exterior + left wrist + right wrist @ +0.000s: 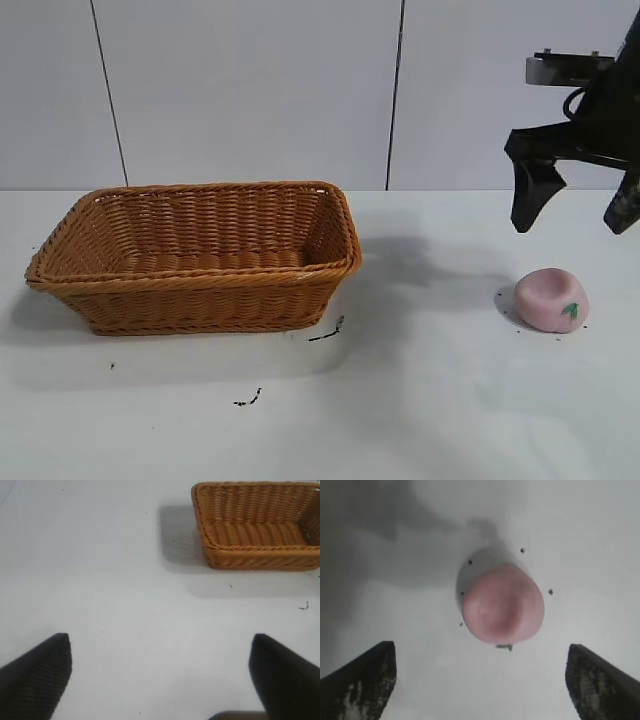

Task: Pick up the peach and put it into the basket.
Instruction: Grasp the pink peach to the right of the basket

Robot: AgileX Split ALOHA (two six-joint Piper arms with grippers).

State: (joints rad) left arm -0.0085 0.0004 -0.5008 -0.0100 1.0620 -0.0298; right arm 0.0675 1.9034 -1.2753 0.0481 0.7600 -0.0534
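The pale-pink peach (552, 299) with a small green leaf mark lies on the white table at the right. In the right wrist view the peach (502, 603) lies ahead of the jaws, apart from them. My right gripper (575, 208) hangs open and empty in the air above the peach; in the right wrist view the gripper (481, 666) shows both dark fingers wide apart. The orange-brown wicker basket (195, 292) stands at the left, empty. The left gripper (160, 652) is open and empty over bare table, out of the exterior view; the basket (260, 555) shows far ahead of it.
Small dark specks lie on the table in front of the basket (328, 333) and around the peach. A grey panelled wall stands behind the table. Bare white table (440, 400) lies between basket and peach.
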